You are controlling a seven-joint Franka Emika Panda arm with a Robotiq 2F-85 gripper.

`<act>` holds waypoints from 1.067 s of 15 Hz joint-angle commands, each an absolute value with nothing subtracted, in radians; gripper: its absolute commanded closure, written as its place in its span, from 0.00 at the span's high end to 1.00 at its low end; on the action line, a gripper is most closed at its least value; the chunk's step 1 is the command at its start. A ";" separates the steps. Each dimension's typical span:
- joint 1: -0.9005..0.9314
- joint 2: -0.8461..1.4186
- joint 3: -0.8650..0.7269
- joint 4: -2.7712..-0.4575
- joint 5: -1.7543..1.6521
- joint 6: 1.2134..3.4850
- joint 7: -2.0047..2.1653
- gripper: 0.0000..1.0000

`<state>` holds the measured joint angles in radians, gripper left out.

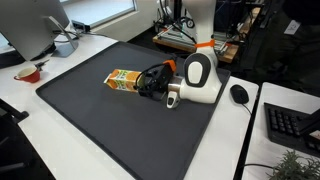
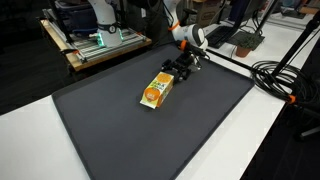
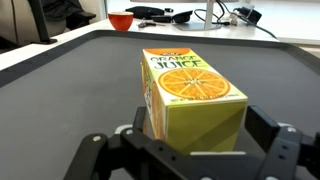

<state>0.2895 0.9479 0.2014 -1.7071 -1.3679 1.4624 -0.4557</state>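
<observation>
An orange juice carton lies on its side on the black mat; it shows in both exterior views. My gripper is low over the mat at one end of the carton. In the wrist view the carton fills the space between my two fingers. One finger stands on each side of it, very close to its walls. The jaws look open around the carton's end, and the carton rests on the mat.
A red mug stands on the white table beyond the mat's corner and also shows in the wrist view. A mouse and a keyboard lie beside the mat. Thick cables run along the table edge. A cart stands behind.
</observation>
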 commanded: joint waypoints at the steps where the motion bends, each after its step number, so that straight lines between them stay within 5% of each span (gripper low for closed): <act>1: 0.282 0.928 0.215 -1.772 -1.356 1.461 -0.495 1.00; 9: 0.253 0.885 0.204 -1.849 -1.439 1.567 -0.608 1.00; 10: 0.253 0.887 0.200 -1.845 -1.443 1.572 -0.615 0.91; 11: 0.251 0.887 0.199 -1.842 -1.444 1.578 -0.622 0.72; 13: 0.252 0.886 0.197 -1.843 -1.447 1.586 -0.635 0.59; 16: 0.255 0.884 0.200 -1.846 -1.451 1.585 -0.636 0.54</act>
<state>0.2643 0.8866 0.2009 -1.8080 -1.4154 1.5547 -0.6200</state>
